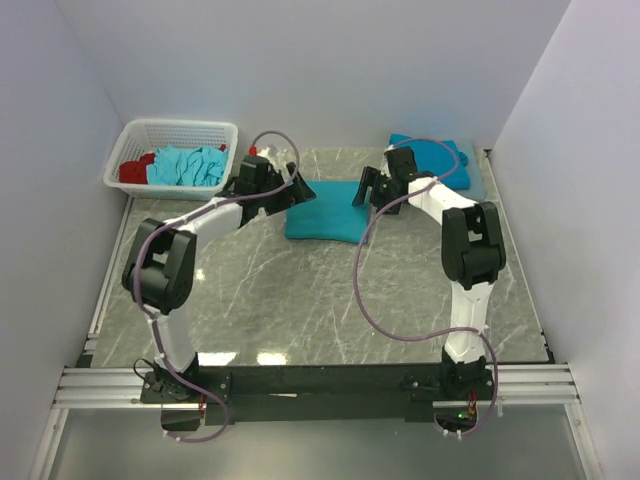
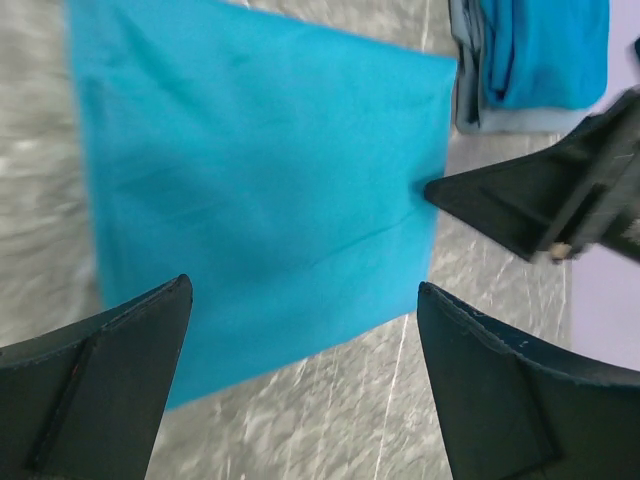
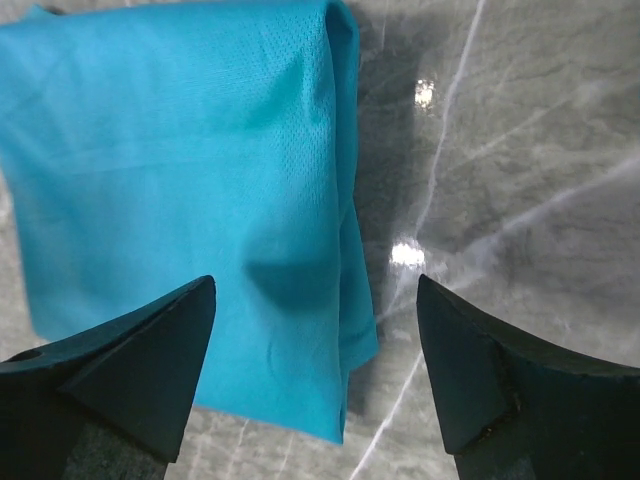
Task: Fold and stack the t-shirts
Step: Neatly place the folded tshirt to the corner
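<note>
A folded teal t-shirt (image 1: pixel 322 217) lies flat on the marble table, mid-back. My left gripper (image 1: pixel 298 190) hovers at its left edge, open and empty. My right gripper (image 1: pixel 362 190) hovers at its right edge, open and empty. In the left wrist view the shirt (image 2: pixel 260 180) fills the upper middle, with my left gripper (image 2: pixel 303 300) over its near corner. In the right wrist view the shirt (image 3: pixel 190 190) shows a layered folded edge under my right gripper (image 3: pixel 315 295). A stack of folded teal shirts (image 1: pixel 437 160) sits at the back right and also shows in the left wrist view (image 2: pixel 540 50).
A white lattice basket (image 1: pixel 135 135) at the back left holds crumpled turquoise shirts (image 1: pixel 188 166) and a red cloth (image 1: pixel 133 171). White walls close in the left, back and right. The right gripper's dark finger (image 2: pixel 520 200) shows in the left wrist view.
</note>
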Controlling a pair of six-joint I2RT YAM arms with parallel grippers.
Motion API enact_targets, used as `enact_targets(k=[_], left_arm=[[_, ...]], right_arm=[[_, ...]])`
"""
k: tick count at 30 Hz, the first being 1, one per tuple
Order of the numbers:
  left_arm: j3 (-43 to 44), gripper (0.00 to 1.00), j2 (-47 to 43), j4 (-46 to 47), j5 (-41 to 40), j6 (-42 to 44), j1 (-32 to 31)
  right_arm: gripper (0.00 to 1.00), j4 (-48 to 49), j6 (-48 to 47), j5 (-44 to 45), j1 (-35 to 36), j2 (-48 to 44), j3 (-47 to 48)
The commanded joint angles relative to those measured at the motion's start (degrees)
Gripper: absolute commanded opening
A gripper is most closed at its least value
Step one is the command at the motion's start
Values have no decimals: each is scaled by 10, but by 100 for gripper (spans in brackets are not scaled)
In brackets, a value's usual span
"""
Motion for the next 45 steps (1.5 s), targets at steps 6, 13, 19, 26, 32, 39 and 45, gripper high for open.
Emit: enact_targets(k=[6,13,19,26,32,39,45], left_arm=[[-67,100,-188,-60,-114,20,31],[-119,99,-298,-120,-210,35,47],[-153,99,-417,-147,-296,28,61],[-223,99,-566,-138,-393,9,65],[-231,99,-615,-185,-452,-4,65],[-268,99,-673,-197,-505,-32,65],[-290,99,-726,-207,-556,-52,65]], right_arm=[[76,-58,-18,86,33,61,79],[55,-107,-28,102,48,109,133],[43,-156,-55,102,64,152,187],[14,-186,-113,78,70,185,252],[1,-146,-181,141,65,139,263],[0,-104,-315,289,63,93,281],[0,-84,-408,399,62,95,321]])
